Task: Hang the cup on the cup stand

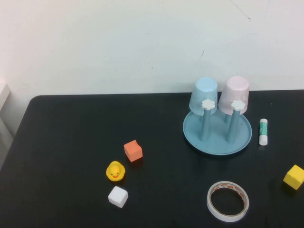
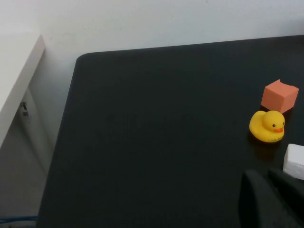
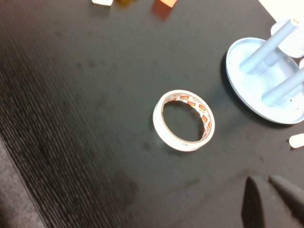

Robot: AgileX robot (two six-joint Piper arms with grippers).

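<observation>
The pale pink cup (image 1: pixel 236 92) sits upside down over a back peg of the cup stand (image 1: pixel 216 140), a light blue round tray at the table's back right. A light blue cup (image 1: pixel 205 92) sits upside down on the peg beside it. Two front pegs with white flower caps (image 1: pixel 208 104) are bare. Neither arm shows in the high view. My left gripper (image 2: pixel 267 176) is shut and empty over the table near the white cube (image 2: pixel 294 160). My right gripper (image 3: pixel 267 183) is shut and empty, near the tape roll (image 3: pixel 184 119) and the stand (image 3: pixel 251 80).
A tape roll (image 1: pixel 228 201) lies at the front right. A glue stick (image 1: pixel 263 131) lies right of the stand and a yellow cube (image 1: pixel 294 176) near the right edge. An orange cube (image 1: pixel 133 150), a yellow duck (image 1: pixel 115 171) and a white cube (image 1: pixel 118 196) sit left of centre.
</observation>
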